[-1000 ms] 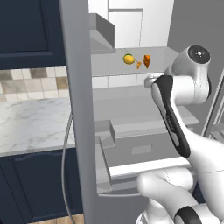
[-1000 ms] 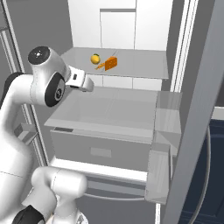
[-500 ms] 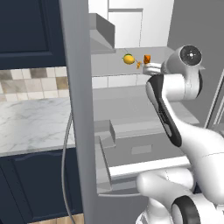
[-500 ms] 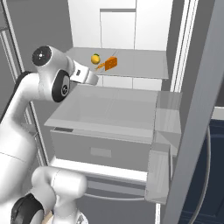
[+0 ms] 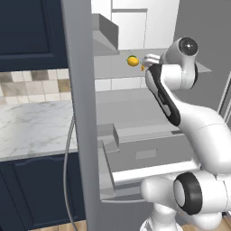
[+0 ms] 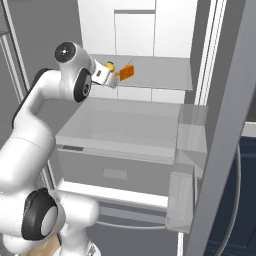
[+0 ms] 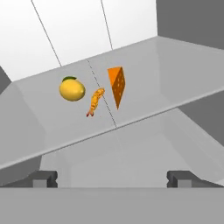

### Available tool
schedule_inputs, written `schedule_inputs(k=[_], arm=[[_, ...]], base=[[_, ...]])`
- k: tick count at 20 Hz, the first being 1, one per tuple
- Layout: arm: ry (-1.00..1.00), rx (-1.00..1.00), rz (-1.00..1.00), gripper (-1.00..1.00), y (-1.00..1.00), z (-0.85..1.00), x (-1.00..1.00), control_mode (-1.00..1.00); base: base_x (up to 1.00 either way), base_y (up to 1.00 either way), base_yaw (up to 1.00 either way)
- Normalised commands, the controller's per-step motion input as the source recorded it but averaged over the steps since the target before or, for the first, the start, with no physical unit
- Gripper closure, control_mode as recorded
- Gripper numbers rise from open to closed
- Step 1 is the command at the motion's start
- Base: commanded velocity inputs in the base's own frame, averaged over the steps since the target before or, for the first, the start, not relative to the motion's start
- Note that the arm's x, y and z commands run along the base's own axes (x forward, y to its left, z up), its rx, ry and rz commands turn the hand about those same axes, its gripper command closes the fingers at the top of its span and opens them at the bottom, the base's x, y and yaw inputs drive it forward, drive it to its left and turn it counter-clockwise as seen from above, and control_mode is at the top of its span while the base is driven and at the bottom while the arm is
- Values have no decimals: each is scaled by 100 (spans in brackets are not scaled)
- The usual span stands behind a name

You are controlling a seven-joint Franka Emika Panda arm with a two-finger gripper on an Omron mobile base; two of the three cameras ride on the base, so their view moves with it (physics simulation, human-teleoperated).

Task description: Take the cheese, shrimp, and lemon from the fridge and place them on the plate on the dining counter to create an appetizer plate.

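On flat grey shelf (image 7: 144, 83), wedge-shaped cheese (image 7: 117, 84).

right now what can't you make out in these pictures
- Cheese: in the left base view the arm covers it.
- Shrimp: the left base view shows just an orange speck beside the arm.
- Lemon: partly behind the tool in the right base view.
- Fridge: lower drawer contents unseen in both base views.

A: What carries the food?

B: A flat grey shelf (image 7: 175, 83) inside the fridge (image 6: 150, 30), against its white back wall.

A: What lies on it?

B: In the hand view, a yellow lemon (image 7: 71, 89), a thin orange shrimp (image 7: 96, 101) just beside it, then an orange cheese (image 7: 117, 84) wedge standing on edge.
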Motion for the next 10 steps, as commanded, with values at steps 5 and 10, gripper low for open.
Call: schedule_inputs(k=[5, 10], arm=[[-11, 0, 0, -100, 14, -4, 45, -100], [-3, 0, -2, -100, 33, -4, 25, -100]], base=[[0, 0, 0], [0, 0, 0]])
